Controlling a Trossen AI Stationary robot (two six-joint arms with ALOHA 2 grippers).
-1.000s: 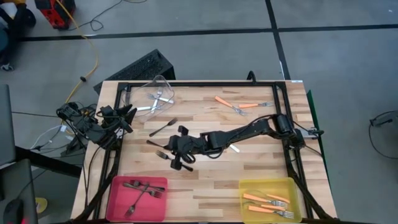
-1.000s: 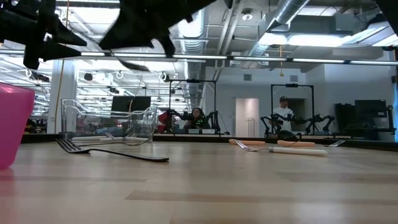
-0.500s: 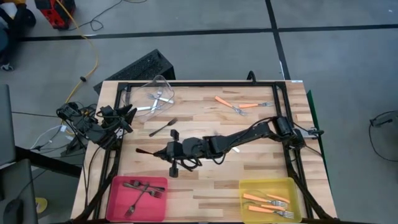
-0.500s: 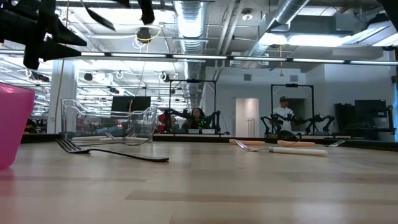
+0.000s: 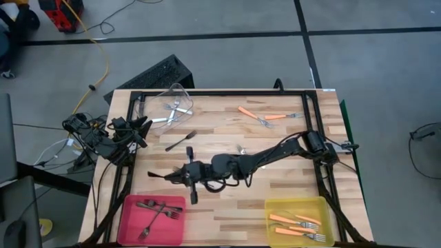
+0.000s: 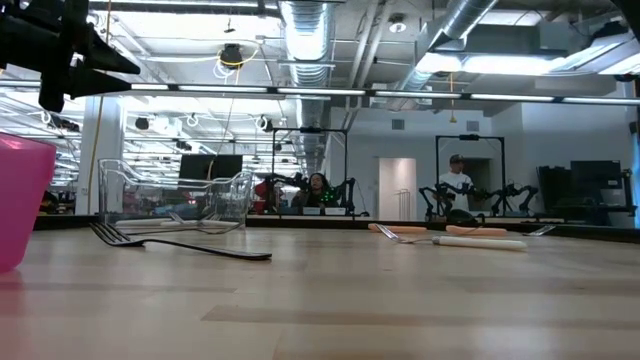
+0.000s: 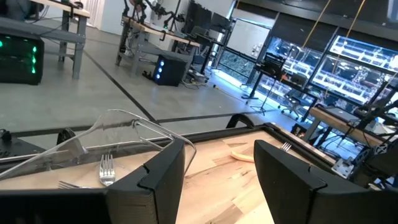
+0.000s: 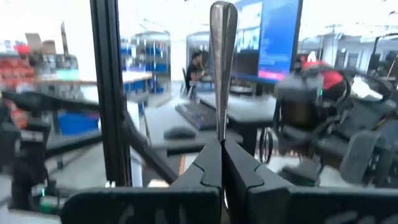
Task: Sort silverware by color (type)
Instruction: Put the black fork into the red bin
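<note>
No writing can be read. The right claw (image 5: 180, 177) is clamped on a slim dark fork (image 5: 162, 176) held above the pale wooden surface (image 5: 275, 145), near the pink bin (image 5: 131, 224) holding other dark forks. Orange-handled forks (image 5: 265, 116) lie apart. The left claw (image 7: 219, 168), fingers apart, waits near the clear bin (image 5: 180, 93)

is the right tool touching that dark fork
Touching. In the right wrist view the right tool is shut on the dark fork, whose handle rises straight from between the fingers.
</note>
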